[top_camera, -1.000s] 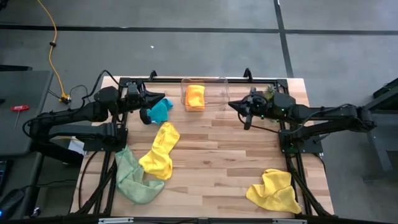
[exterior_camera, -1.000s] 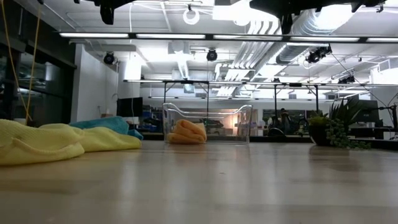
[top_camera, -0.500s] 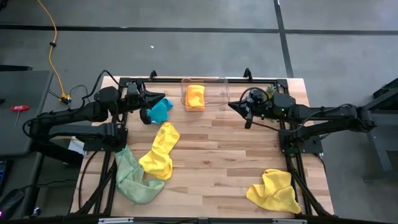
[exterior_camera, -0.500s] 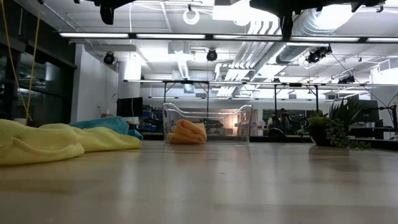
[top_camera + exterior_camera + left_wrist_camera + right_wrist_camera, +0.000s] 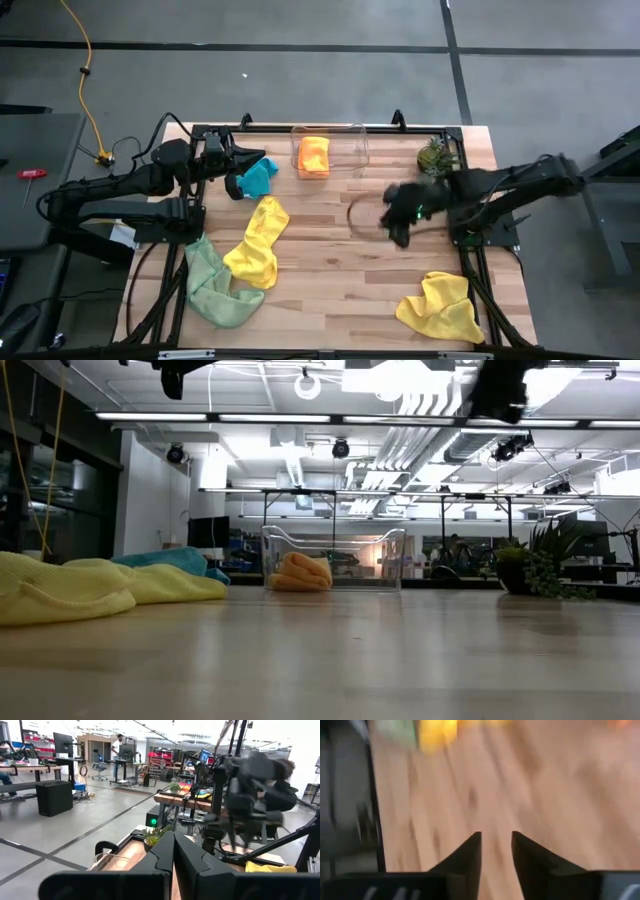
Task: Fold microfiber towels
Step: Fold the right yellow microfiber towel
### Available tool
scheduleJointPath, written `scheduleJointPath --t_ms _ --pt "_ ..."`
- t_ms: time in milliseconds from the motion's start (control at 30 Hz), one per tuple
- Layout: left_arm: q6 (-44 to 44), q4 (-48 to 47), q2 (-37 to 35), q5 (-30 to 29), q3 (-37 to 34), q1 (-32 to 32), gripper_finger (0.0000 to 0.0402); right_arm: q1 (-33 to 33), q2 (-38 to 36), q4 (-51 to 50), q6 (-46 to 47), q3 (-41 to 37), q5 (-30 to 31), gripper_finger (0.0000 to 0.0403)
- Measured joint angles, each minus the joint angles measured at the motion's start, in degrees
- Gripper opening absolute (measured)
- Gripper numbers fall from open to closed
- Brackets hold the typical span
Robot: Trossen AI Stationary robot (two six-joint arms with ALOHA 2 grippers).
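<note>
The left jaws (image 5: 262, 160) hang closed and empty over the far left of the pale wooden-plank table (image 5: 330, 260), the teal towel (image 5: 257, 178) just beside them. Nearer the front edge lie a yellow towel (image 5: 257, 242) overlapping the light green towel (image 5: 212, 285). The orange towel (image 5: 314, 155) sits folded in the clear bin (image 5: 352, 150), between the two arms. The right jaws (image 5: 398, 228), slightly parted and empty, hover over bare planks mid-right; the potted plant (image 5: 434, 156) stands behind them, the second yellow towel (image 5: 440, 307) in front. All round is grey concrete floor (image 5: 300, 85); beyond, a workshop with desks and strip lights.
</note>
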Motion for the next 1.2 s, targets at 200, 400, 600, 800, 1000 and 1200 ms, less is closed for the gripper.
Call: scheduleJointPath --t_ms 200,400,600,800,1000,1200 --pt "0.0 -1.0 0.0 0.0 0.0 0.0 0.0 10.6 10.9 -10.5 13.9 4.5 -6.8 0.0155" --pt "0.0 -1.5 0.0 0.0 0.0 0.0 0.0 18.3 20.1 -9.7 33.4 4.5 -14.3 0.0173" --pt "0.0 -1.3 0.0 0.0 0.0 0.0 0.0 22.4 28.3 -4.5 48.4 4.5 -19.5 0.0174" --pt "0.0 -1.3 0.0 0.0 0.0 0.0 0.0 25.0 33.7 6.1 58.0 4.5 -21.7 0.0174" --pt "0.4 -1.3 0.0 0.0 0.0 0.0 0.0 27.2 37.3 8.4 66.6 4.5 -21.7 0.0174" --pt "1.0 -1.3 0.0 0.0 0.0 0.0 0.0 28.6 40.5 11.6 70.5 4.5 -21.5 0.0173"
